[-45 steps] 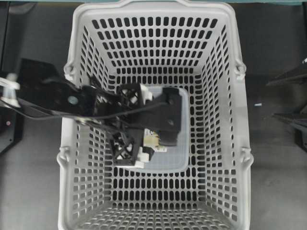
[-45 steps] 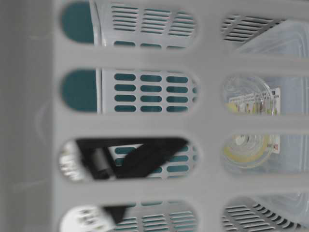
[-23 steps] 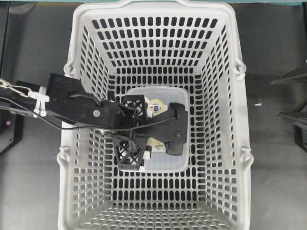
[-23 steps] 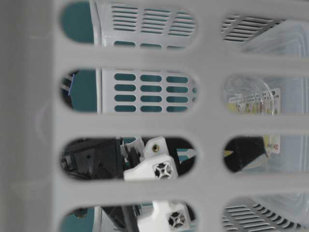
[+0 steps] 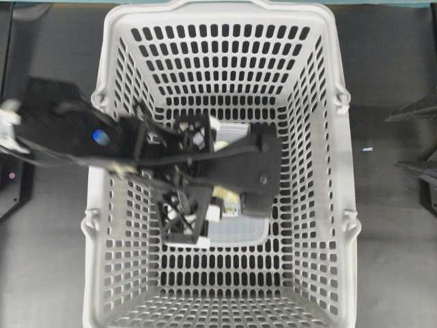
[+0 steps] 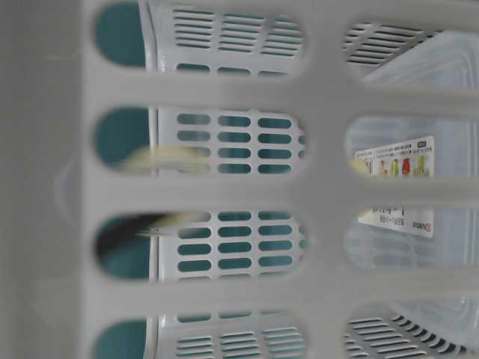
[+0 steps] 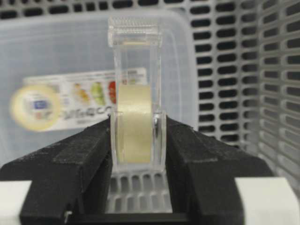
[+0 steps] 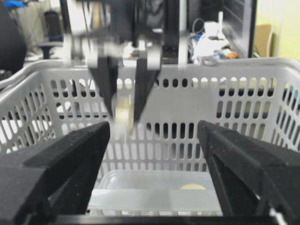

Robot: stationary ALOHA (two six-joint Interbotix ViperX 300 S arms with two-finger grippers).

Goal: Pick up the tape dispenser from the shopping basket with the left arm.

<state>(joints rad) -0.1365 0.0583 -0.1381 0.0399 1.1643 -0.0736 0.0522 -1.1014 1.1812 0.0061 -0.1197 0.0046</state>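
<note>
Clamped, black lattice-patterned left gripper (image 7: 137, 140) squeezing from both sides a small clear-plastic tape dispenser (image 7: 136, 93) with a pale-yellow roll inside, serrated cutter end pointing away from the wrist camera. Held by the flat side walls at the roll, likely because those faces give the pads parallel surfaces and keep the narrow body upright between them. Seen from the right wrist view, same gripper (image 8: 125, 110) hanging point-down above the floor of the large light-grey slotted plastic shopping basket (image 8: 262, 93), pale roll (image 8: 123, 115) pinched at the tips and clear of the larger translucent rounded-rectangle plastic box (image 8: 154, 197) lying on the basket bottom. From overhead, black left arm (image 5: 102, 137) reaching in over the left rim (image 5: 95, 178), wrist blocking most of that box. Loose pale-yellow disc (image 7: 35, 108) resting on the box beside its printed label (image 7: 89, 101). Right gripper (image 8: 154, 140) spread wide, holding nothing, parked outside the basket. Judged: grasp made, lift under way, dispenser not yet above the rim; thin clear walls may slip if tilted.
</note>
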